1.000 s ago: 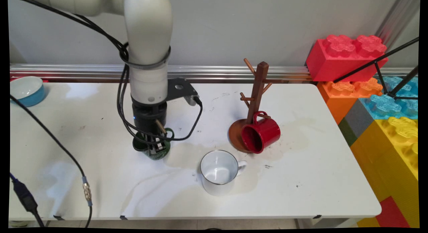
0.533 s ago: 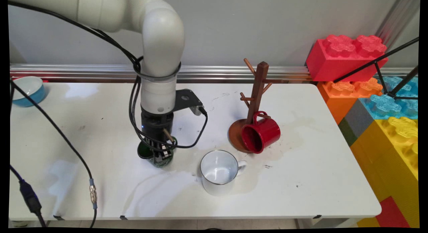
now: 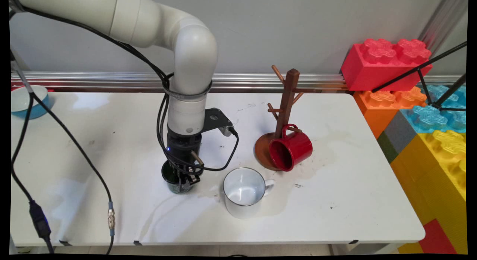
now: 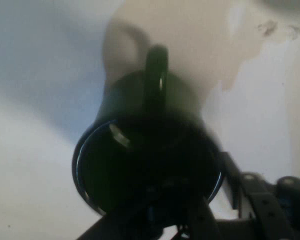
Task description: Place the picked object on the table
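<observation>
Gripping the green mug (image 3: 175, 179) by its rim, the jaws (image 3: 185, 179) hold it mid-counter (image 3: 335, 200), just left of the white mug (image 3: 244, 193), toward the front edge.

The arm (image 3: 186, 55) was glossy off-white, built of rounded tubular links with a bulbous elbow. A grey ring circled the wrist, and a black bracket (image 3: 214, 120) jutted from it. Below sat a black cylindrical tool (image 3: 185, 178). Black cables (image 3: 74, 144) looped about, one bearing a silver connector.
</observation>
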Controlling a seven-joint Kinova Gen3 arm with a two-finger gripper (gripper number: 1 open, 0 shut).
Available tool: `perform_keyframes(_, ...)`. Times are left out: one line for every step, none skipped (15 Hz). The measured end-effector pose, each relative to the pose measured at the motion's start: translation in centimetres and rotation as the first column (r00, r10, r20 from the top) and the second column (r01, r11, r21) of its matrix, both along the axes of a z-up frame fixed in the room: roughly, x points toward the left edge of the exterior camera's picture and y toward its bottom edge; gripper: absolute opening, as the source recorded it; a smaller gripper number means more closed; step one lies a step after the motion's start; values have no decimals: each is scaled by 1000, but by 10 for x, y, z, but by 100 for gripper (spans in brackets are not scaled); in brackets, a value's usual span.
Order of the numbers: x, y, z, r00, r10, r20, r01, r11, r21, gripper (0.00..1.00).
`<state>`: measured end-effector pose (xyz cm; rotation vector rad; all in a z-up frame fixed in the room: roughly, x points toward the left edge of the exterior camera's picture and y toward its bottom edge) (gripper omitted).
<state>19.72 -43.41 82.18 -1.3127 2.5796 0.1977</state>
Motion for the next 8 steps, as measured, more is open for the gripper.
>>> perform_keyframes(-1, -1, -1, 1000, 2, -1, -2, 1000, 1, 100)
perform_keyframes(-2, -1, -3, 1000, 4, -3, -4, 1000, 2, 100)
perform_keyframes(-3, -2, -4, 1000, 8, -5, -8, 1000, 3, 100)
perform_keyframes(-3, -2, -5, 1000, 11, -6, -11, 1000, 3, 100)
perform_keyframes(-4, -3, -6, 1000, 14, -8, -14, 1000, 2, 100)
perform_keyframes(-4, -3, -7, 1000, 18, -10, -18, 1000, 1, 100)
perform_keyframes(-4, -4, -8, 1000, 22, -13, -22, 1000, -2, 100)
perform_keyframes(-4, -5, -8, 1000, 26, -17, -26, 1000, -6, 100)
